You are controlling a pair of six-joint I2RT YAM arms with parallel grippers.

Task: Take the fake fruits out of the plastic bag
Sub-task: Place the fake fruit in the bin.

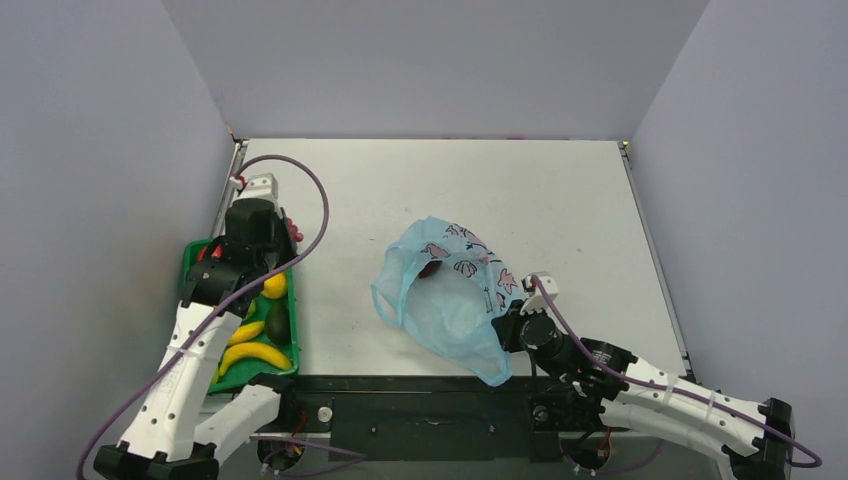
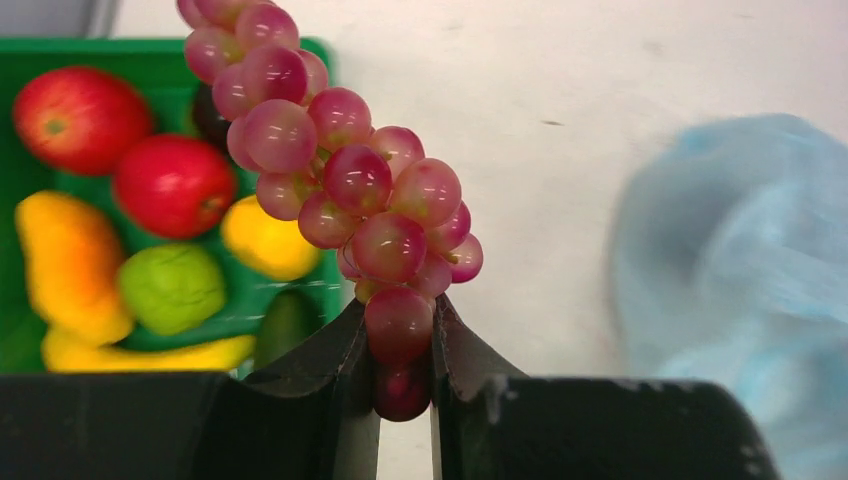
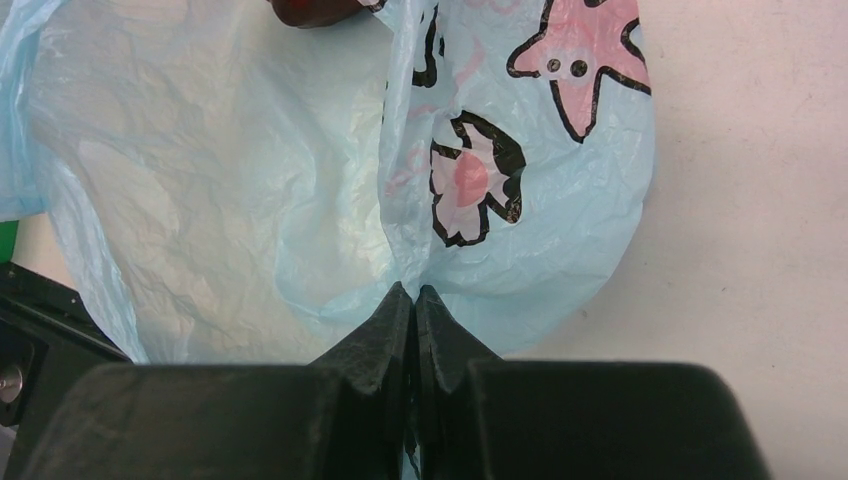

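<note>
Left wrist: your left tool (image 2: 403, 318) pinches the lowest berries of the grapes (image 2: 350, 180). The bunch runs from there toward 11 o'clock, across the corner of the tray (image 2: 150, 45). In the tray you can see two apples (image 2: 80, 115), a yellow fruit (image 2: 268, 238), a banana (image 2: 150, 352) and a dark green fruit (image 2: 285, 325) close to the tool. The bag (image 2: 730, 270) is a blur at 3 o'clock on the table (image 2: 560, 100).

Right wrist: your right tool (image 3: 413, 300) has its fingers pressed together on a fold of the bag. A maroon fruit (image 3: 315, 10) shows at 12 o'clock, cut off by the frame edge.

Top: the bag lies mid-table with the maroon fruit in its mouth. The right tool grips the bag's 4 o'clock edge. The tray sits at 9 o'clock by the wall, and the left tool hangs over its far right corner.
</note>
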